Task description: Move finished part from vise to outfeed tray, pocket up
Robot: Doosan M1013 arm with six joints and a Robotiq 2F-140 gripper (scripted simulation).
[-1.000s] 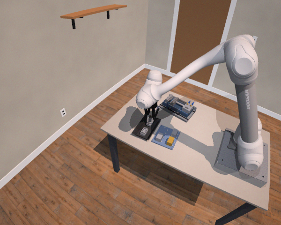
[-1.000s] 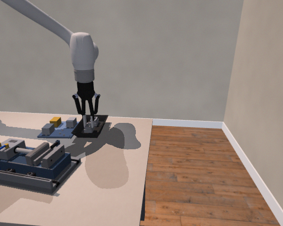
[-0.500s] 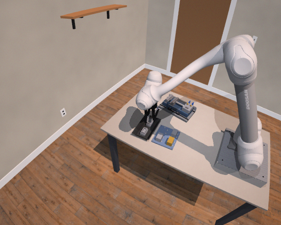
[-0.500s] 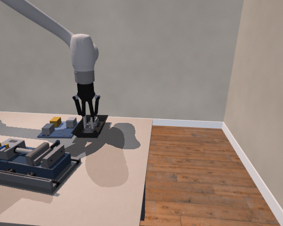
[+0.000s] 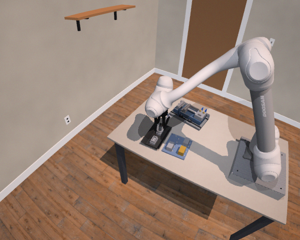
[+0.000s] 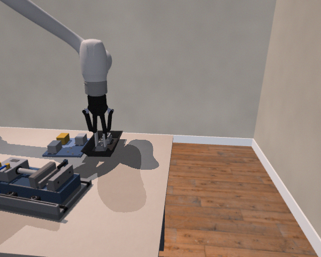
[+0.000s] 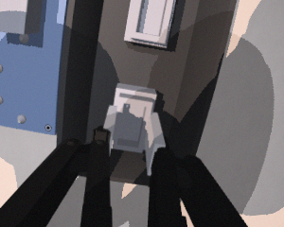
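Note:
My gripper (image 5: 159, 129) (image 6: 100, 140) (image 7: 131, 122) is shut on the finished part (image 5: 159, 132) (image 6: 102, 142) (image 7: 133, 120), a small light grey block. It holds the part low over the near end of the black outfeed tray (image 5: 145, 139) (image 6: 115, 136) (image 7: 202, 57). I cannot tell whether the part touches the tray floor. A second grey part (image 5: 153, 140) (image 7: 152, 9) lies flat at the tray's other end with its pocket up. The blue vise (image 5: 190, 111) (image 6: 36, 176) stands empty with its jaws apart.
A blue fixture plate (image 5: 176, 152) (image 6: 64, 151) (image 7: 25, 82) lies right beside the tray and carries two grey blocks and a yellow block (image 5: 182, 150) (image 6: 62, 136). The arm's base stands on a grey plate (image 5: 239, 165) at the table's far corner. The table edge runs close past the tray.

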